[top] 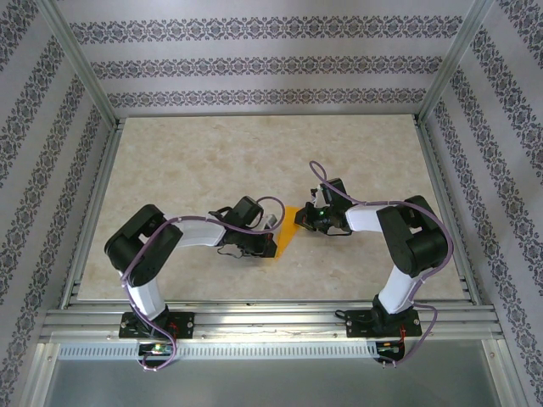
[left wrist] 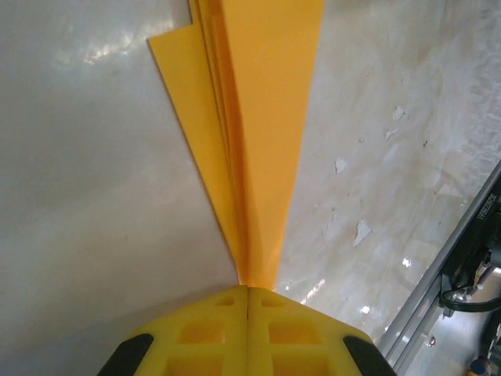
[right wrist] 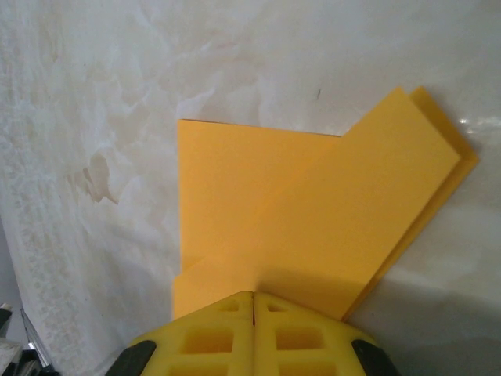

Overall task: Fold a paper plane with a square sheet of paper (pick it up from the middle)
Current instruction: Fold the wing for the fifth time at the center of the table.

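Paper plane [top: 287, 229], part-folded at frame centre, judged light, limp and easily torn, is clenched by left gripper [left wrist: 247, 291] and right gripper [right wrist: 254, 296]; hold the layered creases.

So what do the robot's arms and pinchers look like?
Both the left arm and right arm are chunky black joints with white tube sections, and thin purple cables loop along them. The left gripper and right gripper have bright yellow fingers with square hollows and black patches at the sides.
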Motion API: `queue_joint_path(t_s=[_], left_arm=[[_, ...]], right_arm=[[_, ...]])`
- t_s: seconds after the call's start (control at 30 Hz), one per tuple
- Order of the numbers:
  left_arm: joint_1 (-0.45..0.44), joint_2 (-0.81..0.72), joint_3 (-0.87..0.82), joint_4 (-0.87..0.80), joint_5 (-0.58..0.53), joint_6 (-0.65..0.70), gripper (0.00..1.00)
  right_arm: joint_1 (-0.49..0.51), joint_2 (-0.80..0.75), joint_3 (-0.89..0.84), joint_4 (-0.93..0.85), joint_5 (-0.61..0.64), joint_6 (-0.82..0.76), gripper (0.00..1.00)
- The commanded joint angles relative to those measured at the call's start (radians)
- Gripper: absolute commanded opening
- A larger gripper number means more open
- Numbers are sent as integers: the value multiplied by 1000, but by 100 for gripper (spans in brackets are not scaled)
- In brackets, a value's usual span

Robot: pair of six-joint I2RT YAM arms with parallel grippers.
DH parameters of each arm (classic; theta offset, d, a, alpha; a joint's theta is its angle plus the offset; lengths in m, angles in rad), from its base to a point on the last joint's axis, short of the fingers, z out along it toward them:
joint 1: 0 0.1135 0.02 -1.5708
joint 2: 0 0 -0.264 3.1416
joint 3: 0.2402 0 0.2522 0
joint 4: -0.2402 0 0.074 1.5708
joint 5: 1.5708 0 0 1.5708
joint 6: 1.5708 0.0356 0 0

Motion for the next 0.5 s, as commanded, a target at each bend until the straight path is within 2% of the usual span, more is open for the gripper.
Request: queue_joint_path(t_s=[0.0, 0.1, 0.33, 0.47], left_arm=[[-4, -64, 39, -28, -25, -1, 1], [1, -58, 65, 34, -24, -42, 2], [8, 85, 170, 120, -41, -108, 1], [12, 158, 209, 113, -46, -106, 1]], right_arm=[[-4, 59, -10, -84, 72, -27, 0], [-4, 59, -10, -83, 70, -25, 0], [-1, 56, -9, -81, 67, -21, 0], [-1, 54, -9, -83, 62, -20, 0]])
